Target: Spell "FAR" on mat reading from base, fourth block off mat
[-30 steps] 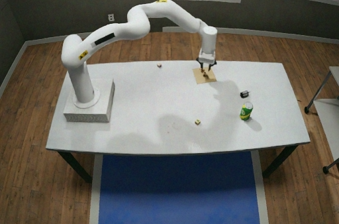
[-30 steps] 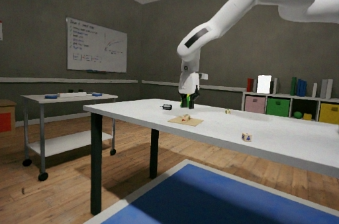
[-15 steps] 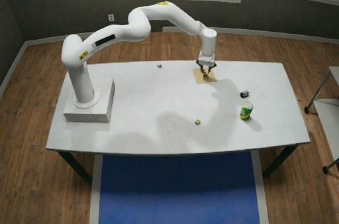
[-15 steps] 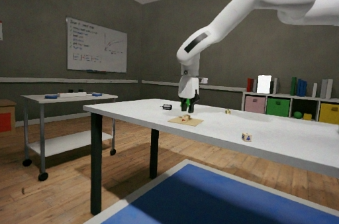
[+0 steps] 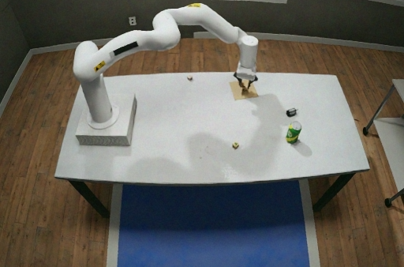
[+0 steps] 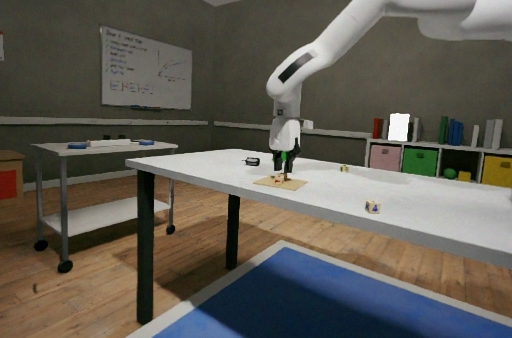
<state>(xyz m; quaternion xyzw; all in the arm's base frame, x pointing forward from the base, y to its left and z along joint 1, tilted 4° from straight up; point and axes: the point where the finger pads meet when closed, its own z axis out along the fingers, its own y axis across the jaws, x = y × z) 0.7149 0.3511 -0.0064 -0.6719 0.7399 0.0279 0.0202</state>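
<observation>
One loose block (image 6: 372,206) sits on the table (image 6: 440,224), well clear of the claw on the near side. The claw (image 6: 284,172) is down on the tan mat (image 6: 295,185), fingers partway apart and gripping nothing, with a small block (image 6: 278,179) right at its tips. Another block (image 6: 344,168) lies beyond the claw, well apart.

Nothing is reading clearly enough to spell out. The whiteboard (image 6: 146,68) on the wall is carrying rows of handwriting and a small line graph, all too blurred to make out. The block (image 6: 372,206) lying nearest on the worktop (image 6: 440,214) is showing a blue mark on its side face, but the letter cannot be told. Yellow warning stickers (image 5: 99,66) are sitting on the arm, their symbols illegible.
</observation>
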